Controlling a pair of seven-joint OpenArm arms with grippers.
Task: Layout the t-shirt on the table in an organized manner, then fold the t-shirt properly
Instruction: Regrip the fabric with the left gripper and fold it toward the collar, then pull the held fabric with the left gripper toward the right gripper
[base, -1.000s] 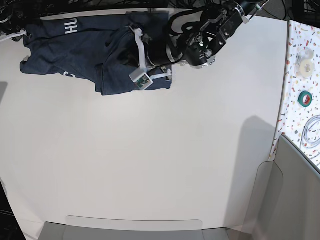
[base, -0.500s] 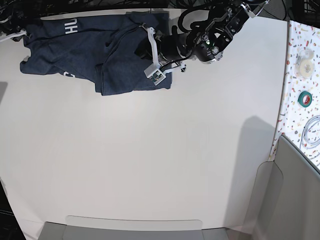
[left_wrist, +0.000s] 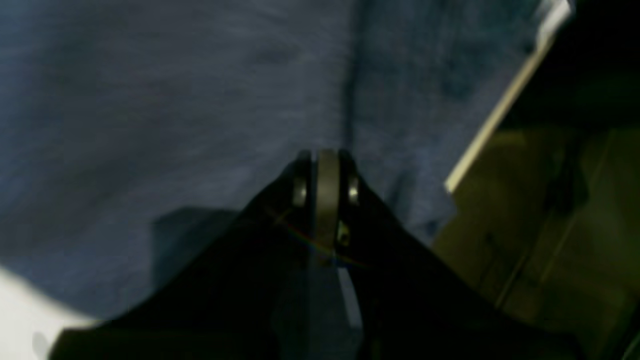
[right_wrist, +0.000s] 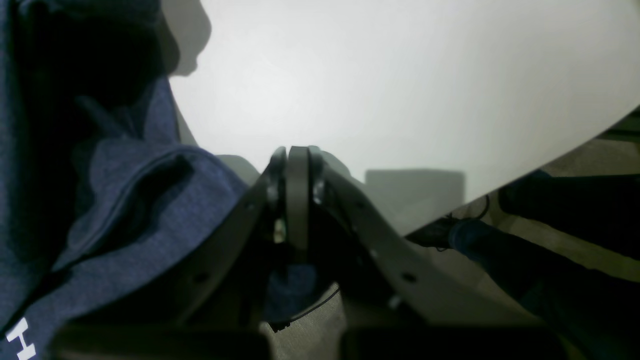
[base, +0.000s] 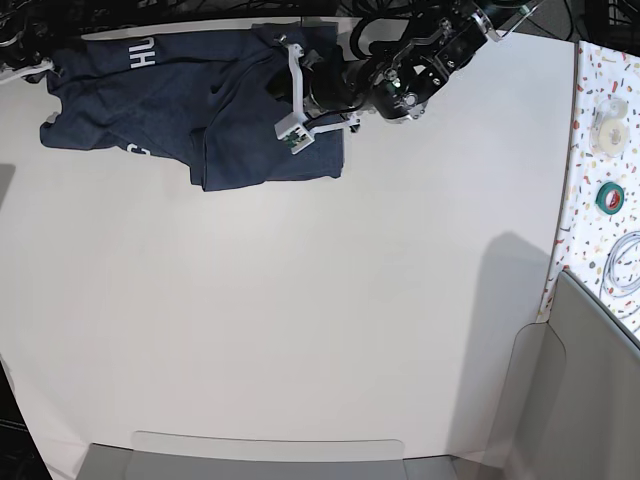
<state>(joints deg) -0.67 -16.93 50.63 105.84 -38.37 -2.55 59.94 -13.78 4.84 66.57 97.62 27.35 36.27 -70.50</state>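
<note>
While it lay bunched along the upper left of the base frame, the t-shirt (base: 200, 110) showed crumpled folds, its dark navy cloth reaching from the far upper-left corner toward the upper middle, with white letters visible near its top edge. It rested on the white worktop (base: 300, 320), which filled most of that frame and stayed bare below the cloth.

At the upper middle of the base frame, the left claw (base: 272, 82) sat over the shirt's right part, its dark arm slanting in from the upper right. In the left wrist view the left claw (left_wrist: 325, 172) had its jaws pressed together at the centre of the frame, with blurred blue cloth filling the picture behind them; whether any fabric was pinched between them could not be told.

In the right wrist view the right claw (right_wrist: 295, 172) also had its jaws together, with nothing seen between the tips; the t-shirt (right_wrist: 100, 200) lay bunched just beside it on the left, and the worktop (right_wrist: 400, 90) spread pale behind.

Along the right edge of the base frame ran a speckled strip (base: 590, 220), carrying a green tape roll (base: 609, 197).
</note>
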